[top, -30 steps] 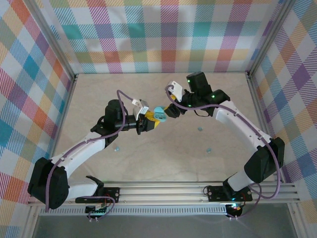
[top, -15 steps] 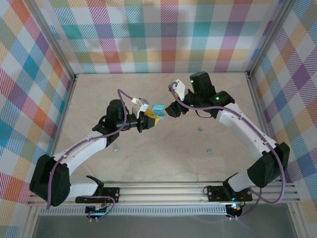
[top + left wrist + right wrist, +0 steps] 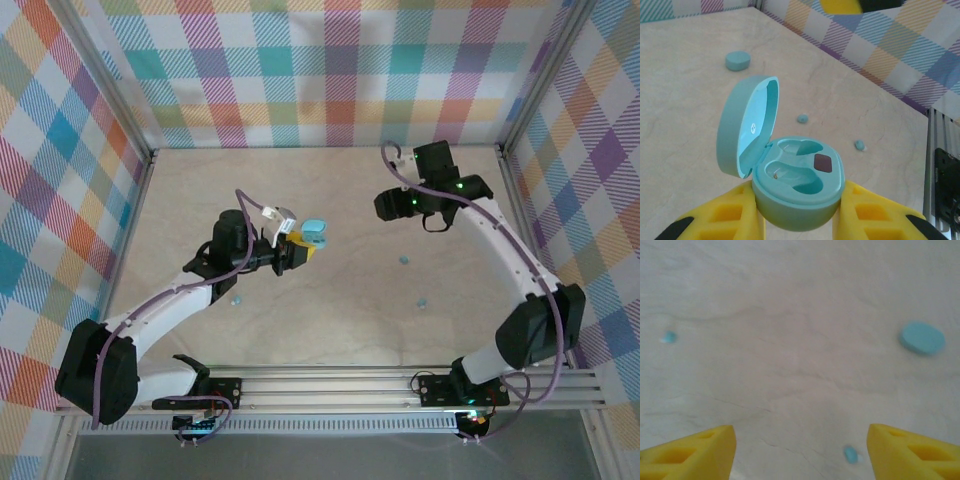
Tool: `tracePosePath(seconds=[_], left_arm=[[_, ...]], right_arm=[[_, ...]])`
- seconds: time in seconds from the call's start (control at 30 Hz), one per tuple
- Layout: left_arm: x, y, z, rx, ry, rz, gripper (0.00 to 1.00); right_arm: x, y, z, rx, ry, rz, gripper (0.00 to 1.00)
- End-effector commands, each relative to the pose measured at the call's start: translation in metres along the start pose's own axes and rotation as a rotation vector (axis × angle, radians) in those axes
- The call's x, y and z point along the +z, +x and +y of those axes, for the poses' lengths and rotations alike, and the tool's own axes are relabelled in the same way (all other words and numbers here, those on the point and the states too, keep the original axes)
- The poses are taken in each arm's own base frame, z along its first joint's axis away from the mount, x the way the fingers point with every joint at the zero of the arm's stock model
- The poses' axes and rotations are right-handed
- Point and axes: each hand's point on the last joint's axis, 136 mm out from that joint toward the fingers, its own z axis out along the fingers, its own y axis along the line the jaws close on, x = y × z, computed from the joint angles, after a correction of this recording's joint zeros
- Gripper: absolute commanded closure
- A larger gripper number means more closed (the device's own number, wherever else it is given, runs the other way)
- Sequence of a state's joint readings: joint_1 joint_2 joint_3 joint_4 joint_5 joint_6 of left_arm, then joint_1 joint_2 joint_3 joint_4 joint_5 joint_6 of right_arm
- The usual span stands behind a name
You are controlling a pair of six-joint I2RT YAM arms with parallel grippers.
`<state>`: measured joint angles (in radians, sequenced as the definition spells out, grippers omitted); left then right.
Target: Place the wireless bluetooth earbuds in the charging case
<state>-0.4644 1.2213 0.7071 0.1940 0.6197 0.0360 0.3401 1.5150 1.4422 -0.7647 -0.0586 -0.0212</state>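
Gripping the open case (image 3: 797, 190) between its yellow fingers (image 3: 730, 220), the left gripper (image 3: 298, 250) held it lid-back, both wells seemingly empty. The right gripper (image 3: 800, 450) hung over the table (image 3: 790, 315), jaws apart, carrying nothing. One earbud (image 3: 850, 455) lay just beneath it, nearer its right finger; a second earbud (image 3: 669, 336) sat well off to its left, each too small to show a long axis. The right arm was nearer both, so the pick looked its to make.
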Motion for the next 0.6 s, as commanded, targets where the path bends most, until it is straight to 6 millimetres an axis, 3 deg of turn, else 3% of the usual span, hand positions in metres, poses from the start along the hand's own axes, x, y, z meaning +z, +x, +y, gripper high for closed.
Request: tracePosePath(seconds=[0.0, 0.17, 0.23, 0.4, 0.57], left_arm=[[-0.007, -0.007, 0.000, 0.004, -0.006, -0.036, 0.94], [-0.006, -0.006, -0.002, -0.003, 0.015, -0.036, 0.94], [-0.005, -0.004, -0.003, -0.005, 0.023, -0.036, 0.94], [-0.006, -0.004, -0.004, 0.001, 0.028, -0.044, 0.94], [-0.005, -0.003, -0.006, 0.001, 0.046, -0.040, 0.94]], right_arm=[[0.029, 0.040, -0.011, 0.128, 0.033, 0.173, 0.41], [0.070, 0.075, -0.007, -0.132, -0.057, 0.242, 0.47], [0.080, 0.086, -0.016, -0.192, -0.028, 0.278, 0.49], [0.096, 0.100, -0.030, -0.264, 0.013, 0.364, 0.55], [0.107, 0.115, -0.037, -0.324, 0.019, 0.444, 0.68]])
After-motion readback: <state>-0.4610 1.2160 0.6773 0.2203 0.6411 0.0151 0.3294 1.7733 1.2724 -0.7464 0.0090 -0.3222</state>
